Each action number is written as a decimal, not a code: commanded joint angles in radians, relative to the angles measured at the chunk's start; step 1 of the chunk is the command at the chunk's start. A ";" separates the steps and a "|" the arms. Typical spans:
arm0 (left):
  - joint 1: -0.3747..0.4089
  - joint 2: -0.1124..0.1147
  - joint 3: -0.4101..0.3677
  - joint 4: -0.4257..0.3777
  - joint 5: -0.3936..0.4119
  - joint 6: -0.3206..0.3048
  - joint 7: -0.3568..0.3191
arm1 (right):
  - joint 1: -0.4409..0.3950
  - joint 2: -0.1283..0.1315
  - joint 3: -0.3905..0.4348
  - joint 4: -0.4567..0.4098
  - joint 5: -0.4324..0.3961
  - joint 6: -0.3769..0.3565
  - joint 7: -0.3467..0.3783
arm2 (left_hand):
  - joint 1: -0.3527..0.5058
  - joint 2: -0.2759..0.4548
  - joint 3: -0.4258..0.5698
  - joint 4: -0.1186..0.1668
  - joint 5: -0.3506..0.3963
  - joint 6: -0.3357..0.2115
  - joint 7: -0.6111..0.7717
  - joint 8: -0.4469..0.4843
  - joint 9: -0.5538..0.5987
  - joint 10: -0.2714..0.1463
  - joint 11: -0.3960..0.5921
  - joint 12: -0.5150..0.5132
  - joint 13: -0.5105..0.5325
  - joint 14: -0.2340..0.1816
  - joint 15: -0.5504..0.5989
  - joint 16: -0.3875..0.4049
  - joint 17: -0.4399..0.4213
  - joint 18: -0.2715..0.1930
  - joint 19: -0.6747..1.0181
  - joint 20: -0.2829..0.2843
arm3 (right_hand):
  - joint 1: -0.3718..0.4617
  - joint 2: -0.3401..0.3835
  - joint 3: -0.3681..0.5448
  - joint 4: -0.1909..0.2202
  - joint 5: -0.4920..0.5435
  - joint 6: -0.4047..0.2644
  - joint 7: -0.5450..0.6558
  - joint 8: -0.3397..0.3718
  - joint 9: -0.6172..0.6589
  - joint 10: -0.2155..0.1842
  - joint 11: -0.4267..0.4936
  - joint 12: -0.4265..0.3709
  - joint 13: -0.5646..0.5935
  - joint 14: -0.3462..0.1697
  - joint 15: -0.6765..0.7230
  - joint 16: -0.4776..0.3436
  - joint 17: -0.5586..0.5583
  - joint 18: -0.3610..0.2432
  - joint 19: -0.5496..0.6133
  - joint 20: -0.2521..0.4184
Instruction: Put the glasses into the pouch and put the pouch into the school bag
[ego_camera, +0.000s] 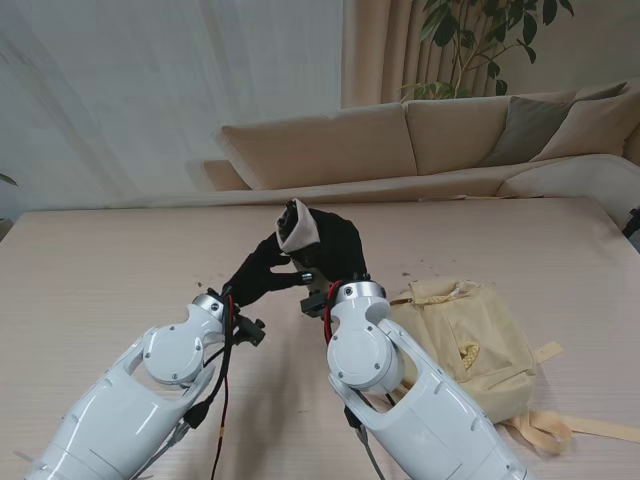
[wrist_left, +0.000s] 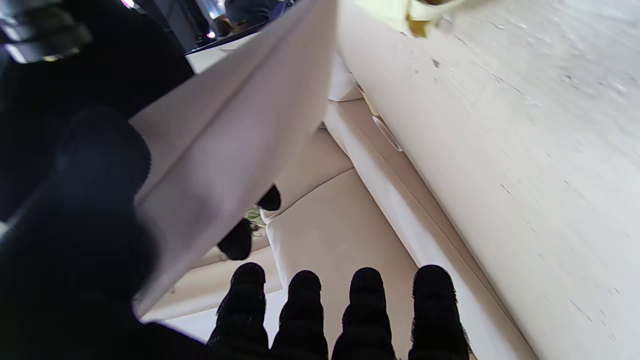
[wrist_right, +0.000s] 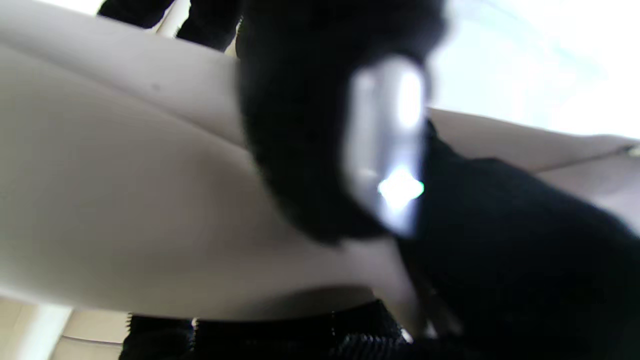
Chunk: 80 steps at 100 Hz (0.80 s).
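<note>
On the left of the stand view, the left hand (ego_camera: 258, 275) is raised off the table (ego_camera: 100, 270), its black-gloved fingers reaching up and rightward to the lower edge of the pouch (ego_camera: 297, 226). Its wrist view shows four fingertips (wrist_left: 367, 290) stretched out straight and side by side with nothing between them, while the thumb side presses against the pale fabric of the pouch (wrist_left: 225, 150); whether it truly pinches the cloth or only touches it I cannot tell. The pouch, a light beige sleeve with a dark opening at its top, is held in the air above the middle of the table, between the two hands. Just to its right, the right hand (ego_camera: 335, 248) is wrapped around the pouch's side, fingers closed on it; in the right wrist view the beige fabric (wrist_right: 125, 200) fills most of the picture with black fingers (wrist_right: 310, 150) curled over it, all badly blurred. A bright glossy shape there cannot be identified, so the glasses cannot be placed. Farther right, the pale yellow school bag (ego_camera: 480, 345) lies flat on the table beside the right forearm, its straps trailing toward the right edge.
</note>
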 joint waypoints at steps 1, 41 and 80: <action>-0.007 -0.012 0.007 -0.004 0.020 -0.015 -0.006 | -0.010 -0.022 0.008 -0.019 0.058 0.025 0.003 | -0.043 -0.051 0.041 -0.023 -0.005 -0.045 -0.003 0.012 -0.018 -0.042 0.001 0.021 -0.012 -0.037 -0.001 0.021 -0.005 -0.027 -0.037 -0.002 | 0.045 0.031 0.067 -0.007 -0.032 -0.114 0.051 0.033 0.059 -0.002 -0.026 -0.045 0.035 -0.084 -0.028 -0.009 -0.008 -0.035 0.008 -0.017; -0.061 -0.063 0.069 0.025 -0.016 0.019 0.113 | -0.034 -0.043 0.016 -0.049 0.164 0.091 -0.011 | 0.012 -0.031 0.075 -0.001 -0.008 -0.136 0.465 0.300 0.034 -0.063 0.194 0.107 0.083 -0.025 0.122 0.111 -0.006 -0.004 0.056 0.012 | -0.045 0.046 -0.022 -0.028 0.086 -0.076 0.039 -0.167 -0.445 -0.031 -0.043 0.014 -0.419 -0.156 -0.139 0.056 -0.257 -0.122 -0.063 -0.073; -0.092 -0.106 0.105 0.049 -0.074 0.016 0.208 | -0.049 -0.035 0.030 -0.068 0.225 0.161 0.043 | 0.046 0.007 0.077 0.015 0.118 -0.227 0.590 0.395 0.098 -0.101 0.349 0.180 0.125 -0.036 0.191 0.170 -0.014 -0.006 0.057 0.017 | -0.081 0.279 -0.173 0.028 -0.043 -0.088 -0.070 -0.360 -0.675 -0.087 -0.087 0.007 -0.564 -0.165 -0.186 0.037 -0.280 -0.138 -0.279 -0.105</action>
